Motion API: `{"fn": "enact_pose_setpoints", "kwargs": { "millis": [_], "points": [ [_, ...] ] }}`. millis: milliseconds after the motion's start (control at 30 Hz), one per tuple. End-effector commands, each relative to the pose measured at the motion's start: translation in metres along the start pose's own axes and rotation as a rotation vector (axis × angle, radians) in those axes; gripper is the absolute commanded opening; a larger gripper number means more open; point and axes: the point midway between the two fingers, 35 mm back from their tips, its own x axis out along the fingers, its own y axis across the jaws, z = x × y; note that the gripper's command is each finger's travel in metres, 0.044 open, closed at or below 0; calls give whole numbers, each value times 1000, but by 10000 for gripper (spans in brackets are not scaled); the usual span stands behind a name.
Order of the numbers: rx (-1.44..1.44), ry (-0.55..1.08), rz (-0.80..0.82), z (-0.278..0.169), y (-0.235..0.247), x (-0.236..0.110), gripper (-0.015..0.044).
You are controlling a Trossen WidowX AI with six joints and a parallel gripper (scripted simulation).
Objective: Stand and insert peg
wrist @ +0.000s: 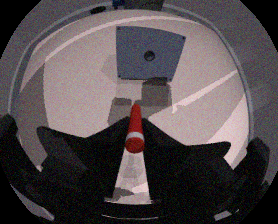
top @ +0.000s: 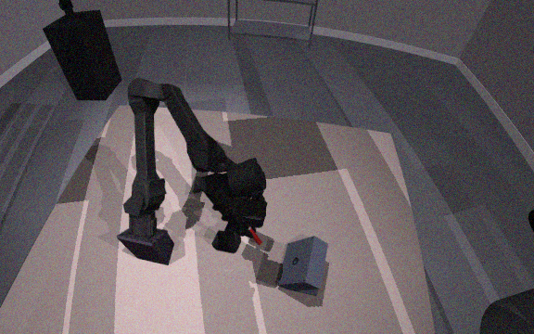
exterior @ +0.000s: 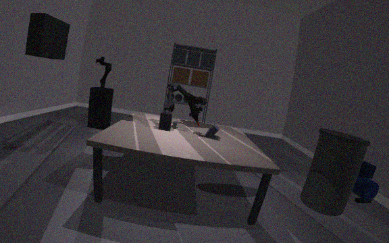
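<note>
My gripper (wrist: 135, 121) is shut on the red peg (top: 255, 236) (exterior: 198, 124) (wrist: 135, 118). The peg's white band and its near end face the wrist camera, and its plain end points away, past the fingertips. In the top view the peg slants down and to the right from the fingers, held above the table. The blue-grey sloped panel (top: 304, 265) (exterior: 211, 131) (wrist: 132, 57) stands apart from the peg, to its right in the top view and ahead of it in the wrist view. Its one dark hole (top: 295, 261) (wrist: 149, 55) is empty.
The table (top: 364, 223) (exterior: 181, 158) carries the arm's base (top: 146, 247) (exterior: 165, 121) and the panel. Striped light and shadows of the arm fall on the table top. A bin (exterior: 336, 172) stands on the floor beyond the table's edge.
</note>
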Motion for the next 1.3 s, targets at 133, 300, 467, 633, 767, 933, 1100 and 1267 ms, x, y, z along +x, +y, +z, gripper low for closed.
{"fn": "enact_pose_setpoints", "kwargs": {
  "millis": [133, 300, 467, 633, 767, 933, 1100, 1267],
  "points": [
    [-43, -54, -1, 3, -6, 0, 0],
    [-65, -84, 0, 5, -8, 0, 0],
    [-87, -114, 1, 6, -11, 0, 0],
    [-109, -143, 1, 8, -13, 0, 0],
    [-126, -167, 1, 9, -15, 0, 0],
    [-148, -197, 1, 10, -17, -1, 0],
    [-170, -227, 1, 11, -19, -2, 0],
    [-191, -257, 0, 12, -21, -3, 0]
  ]
}}
